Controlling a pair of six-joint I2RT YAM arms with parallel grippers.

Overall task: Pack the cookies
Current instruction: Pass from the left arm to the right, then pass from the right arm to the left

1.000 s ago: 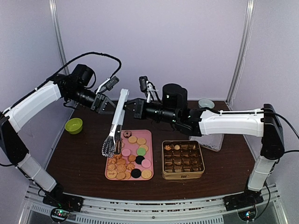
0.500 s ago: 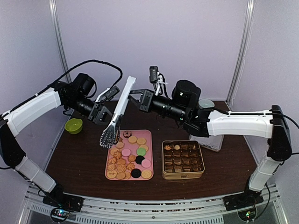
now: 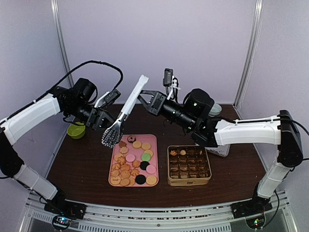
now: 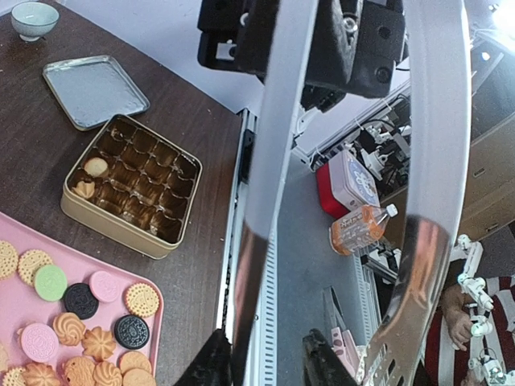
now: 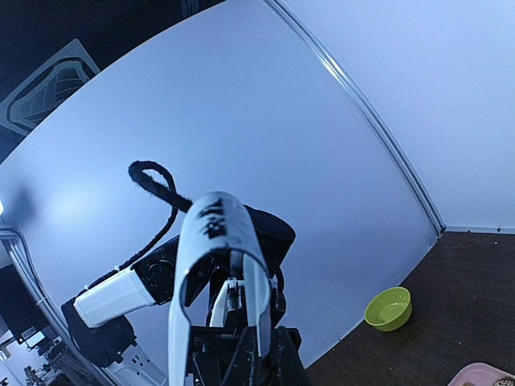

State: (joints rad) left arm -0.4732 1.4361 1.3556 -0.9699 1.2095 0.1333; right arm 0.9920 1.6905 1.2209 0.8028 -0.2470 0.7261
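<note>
Metal tongs [image 3: 129, 105] hang in the air above the far end of the pink tray [image 3: 153, 139], head down, handle end up and to the right. My right gripper [image 3: 146, 96] is shut on one arm near the bent handle end [image 5: 217, 233]. My left gripper [image 3: 107, 121] is open by the head, its fingers [image 4: 216, 354] either side of one tong arm [image 4: 269, 185]. The cookies [image 3: 130, 166] lie on the tray: tan, pink, black and green ones [image 4: 80, 301]. A gold tin [image 3: 189, 182] with dividers stands to the tray's right, with a few cookies [image 4: 96, 166] in it.
A green bowl [image 3: 76, 130] sits at the table's left, also in the right wrist view [image 5: 389, 308]. The tin's lid [image 4: 92, 88] and a small cup [image 4: 32, 18] lie behind the tin. The table's near edge [image 4: 233, 241] runs beside the tray.
The tongs have tilted, handle end going up and right with the right gripper. The left gripper stayed by the tongs' head and kept its height.
</note>
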